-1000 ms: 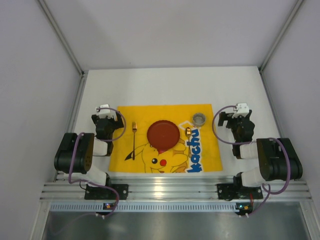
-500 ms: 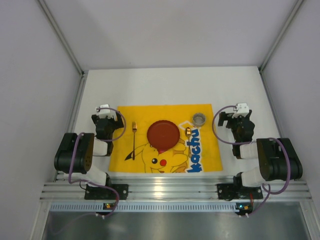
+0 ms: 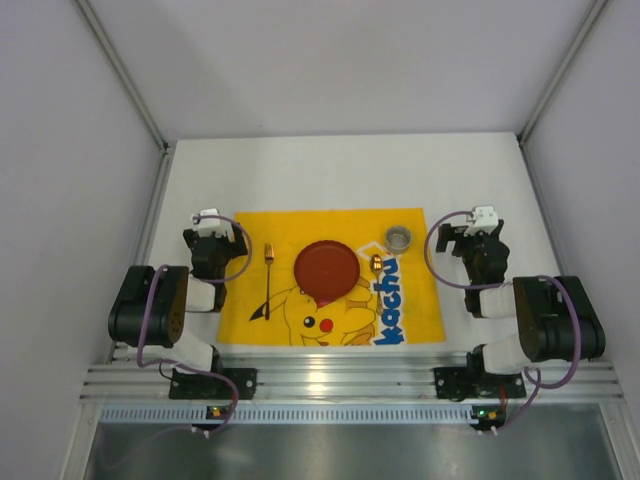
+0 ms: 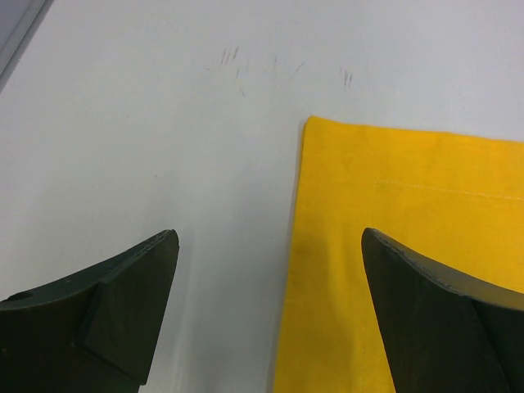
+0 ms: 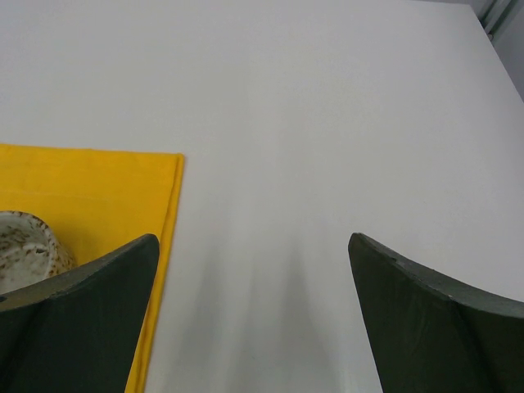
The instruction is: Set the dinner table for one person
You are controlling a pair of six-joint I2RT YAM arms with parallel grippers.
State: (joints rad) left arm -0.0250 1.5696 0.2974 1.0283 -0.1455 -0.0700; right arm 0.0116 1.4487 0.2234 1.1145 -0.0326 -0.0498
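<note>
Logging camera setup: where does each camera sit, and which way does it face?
Top external: above, behind the bases, looking down on table, mat, both arms.
Left wrist: on left arm, facing mat's far left corner; own fingers show.
Right wrist: on right arm, facing mat's far right corner, cup; own fingers show.
All share the mat.

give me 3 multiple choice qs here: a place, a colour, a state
1. The cup stands: A on the mat, right of the red plate; B on the plate; C off the mat.
2. The mat is mostly: A blue; B yellow; C green.
3. The left end effector and right end effector are: A shut on cutlery; B holding the cup; C open, empty.
Answers: 1 A, it sits near the mat's far right corner. 2 B, yellow in every view. 3 C, fingers apart, nothing between.
</note>
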